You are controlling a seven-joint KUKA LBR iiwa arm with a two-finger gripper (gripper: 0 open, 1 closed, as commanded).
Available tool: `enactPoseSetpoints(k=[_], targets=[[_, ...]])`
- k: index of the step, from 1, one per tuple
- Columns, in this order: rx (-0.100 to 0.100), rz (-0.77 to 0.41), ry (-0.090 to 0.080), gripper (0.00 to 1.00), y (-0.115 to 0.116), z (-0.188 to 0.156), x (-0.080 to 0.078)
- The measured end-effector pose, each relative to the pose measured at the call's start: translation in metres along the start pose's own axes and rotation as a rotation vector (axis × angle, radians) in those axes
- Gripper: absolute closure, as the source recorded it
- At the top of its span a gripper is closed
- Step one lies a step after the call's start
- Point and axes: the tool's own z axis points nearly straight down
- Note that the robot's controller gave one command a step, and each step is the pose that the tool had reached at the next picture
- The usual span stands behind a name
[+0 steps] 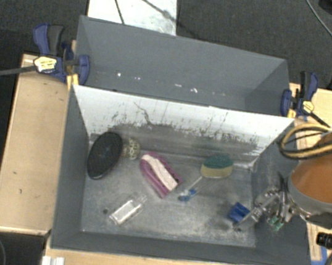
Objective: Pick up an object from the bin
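Because the arm comes in from the right, its tool (260,213) sits low in the right near corner of the grey bin (175,74). I cannot tell how far it is open or whether it has hold of anything. Loose things lie flat and apart on the floor, likely as they fell: a black oval pad (105,155) at left, a pink-and-purple bundle (159,175) mid-floor, a green-topped sponge (217,165) farther back, and a clear bottle (125,211) near left. Smallest, a blue block (238,213) lies just beside the tool, probably the pick.
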Motion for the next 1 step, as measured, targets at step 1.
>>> enactPoseSetpoints(k=[1], targets=[[0.001,0.167,0.003,0.00,0.0066,0.0308,0.0088]])
